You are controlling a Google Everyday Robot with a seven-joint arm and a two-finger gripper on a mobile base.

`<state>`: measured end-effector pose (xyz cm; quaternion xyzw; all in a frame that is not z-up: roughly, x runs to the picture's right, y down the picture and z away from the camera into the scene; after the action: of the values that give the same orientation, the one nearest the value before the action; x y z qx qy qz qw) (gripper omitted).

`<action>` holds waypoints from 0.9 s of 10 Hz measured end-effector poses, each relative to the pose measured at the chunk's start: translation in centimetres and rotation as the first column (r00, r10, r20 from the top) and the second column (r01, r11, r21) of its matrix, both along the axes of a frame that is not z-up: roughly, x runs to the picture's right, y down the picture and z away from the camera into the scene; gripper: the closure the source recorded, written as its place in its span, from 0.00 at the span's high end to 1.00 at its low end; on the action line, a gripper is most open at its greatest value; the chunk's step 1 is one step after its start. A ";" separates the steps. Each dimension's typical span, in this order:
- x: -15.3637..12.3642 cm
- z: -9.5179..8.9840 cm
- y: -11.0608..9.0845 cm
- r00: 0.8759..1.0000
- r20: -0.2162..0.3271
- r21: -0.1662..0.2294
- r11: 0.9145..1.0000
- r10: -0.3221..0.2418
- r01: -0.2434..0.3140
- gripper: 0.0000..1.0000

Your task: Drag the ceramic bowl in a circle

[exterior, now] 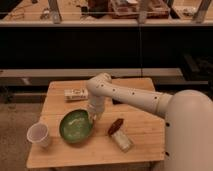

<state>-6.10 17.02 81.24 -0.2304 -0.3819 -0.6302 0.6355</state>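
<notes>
The green ceramic bowl (76, 125) sits on the wooden table (145, 125), left of centre and toward the front. It is round, shallow and glossy, with pale speckles inside. My gripper (92, 116) points down at the bowl's right rim and touches or nearly touches it. The white arm reaches in from the right and bends over the table's middle.
A white paper cup (38, 134) stands just left of the bowl near the front left corner. A small white box (76, 93) lies behind the bowl. A brown bar (116, 126) and a pale packet (122, 141) lie right of the bowl. Dark shelving stands behind the table.
</notes>
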 end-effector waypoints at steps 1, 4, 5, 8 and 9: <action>0.7 0.1 -0.1 1.000 -0.003 -0.012 0.999 0.030 -0.030 0.00; 0.8 0.5 -1.1 0.995 -0.023 -0.028 0.995 0.097 -0.098 0.00; 0.7 0.7 -1.3 0.993 -0.037 -0.034 0.993 0.113 -0.115 0.00; 1.6 1.5 -1.7 0.976 -0.097 -0.041 0.979 0.197 -0.202 0.00; 1.9 1.7 -1.8 0.970 -0.113 -0.039 0.974 0.217 -0.223 0.00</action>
<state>-4.15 15.21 82.93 -0.2364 -0.3862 -0.5327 0.7150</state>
